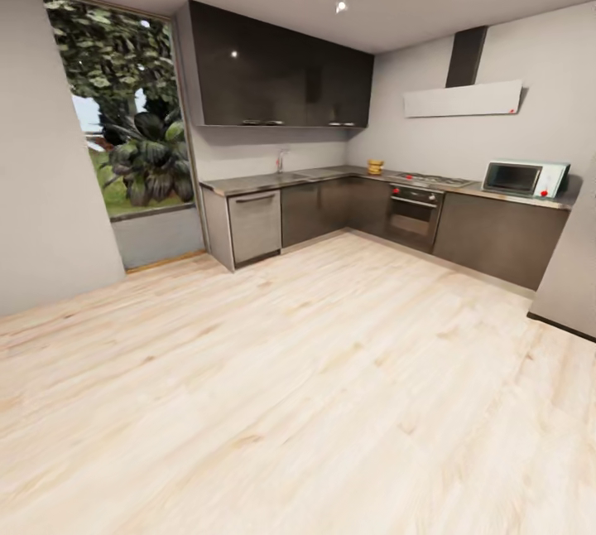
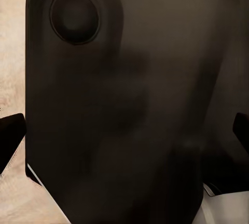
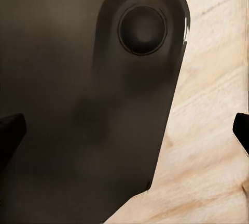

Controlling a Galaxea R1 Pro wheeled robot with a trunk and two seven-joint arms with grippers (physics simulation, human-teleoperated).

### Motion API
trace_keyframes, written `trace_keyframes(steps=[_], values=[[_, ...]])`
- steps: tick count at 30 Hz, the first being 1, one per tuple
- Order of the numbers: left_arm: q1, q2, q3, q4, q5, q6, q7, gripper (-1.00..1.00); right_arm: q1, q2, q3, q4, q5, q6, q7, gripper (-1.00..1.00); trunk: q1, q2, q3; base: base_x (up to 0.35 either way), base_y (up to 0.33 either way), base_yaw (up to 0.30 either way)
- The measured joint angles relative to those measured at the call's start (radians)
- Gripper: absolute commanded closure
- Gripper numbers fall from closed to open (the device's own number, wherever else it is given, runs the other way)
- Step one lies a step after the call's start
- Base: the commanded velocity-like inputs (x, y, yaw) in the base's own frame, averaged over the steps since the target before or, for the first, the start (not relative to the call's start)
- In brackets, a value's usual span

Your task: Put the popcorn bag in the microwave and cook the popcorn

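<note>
Pale wooden plank flooring [image 1: 314, 402] spreads across the near part of the head view, and beyond it an L-shaped kitchen stands along the far walls. The long grey glossy countertop [image 1: 273, 180] runs over dark cabinet fronts, and at its far right end sits the small pale mint-blue boxy microwave [image 1: 525, 178] with its dark glass door shut; its knobs and light are too small to make out. A small yellowish object [image 1: 375, 166] rests in the far corner of the worktop, too blurred to identify, so whether it is the popcorn sack cannot be told. A dark built-in oven [image 1: 413, 217] sits under a hob, a tap stands by the sink further left, and a tall window [image 1: 124, 104] full of greenery fills the left wall. At the right edge a grey slab is cut off by the frame. The wrist views add what the head view lacks: each looks onto a dark rounded robot body panel [image 2: 129, 109] with a round disc, floor behind it. The left gripper [image 2: 124, 130] and the right gripper [image 3: 124, 130] each show only dark fingertips at opposite picture edges, spread wide apart and holding nothing.
</note>
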Motion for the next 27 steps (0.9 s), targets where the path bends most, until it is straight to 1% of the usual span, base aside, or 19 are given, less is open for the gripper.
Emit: trace_keyframes(steps=[6,9,27], values=[[0.0,0.0,0.0,0.0,-0.001,0.0,0.0,-1.0,0.0,0.0,-0.002,0.0,-0.004,-0.014,0.0,-1.0,0.0,0.0,0.0,0.325,0.0,-0.264],[0.0,0.0,0.001,-0.001,-0.001,0.0,0.0,-1.0,0.0,0.0,-0.002,0.0,-0.005,-0.015,0.0,-1.0,0.0,0.0,0.0,0.208,0.0,-0.285],[0.0,-0.001,0.003,-0.002,0.0,-0.002,0.0,-1.0,0.0,-0.001,-0.002,0.0,-0.005,-0.015,0.0,-1.0,0.001,0.0,0.0,0.009,0.0,-0.286]])
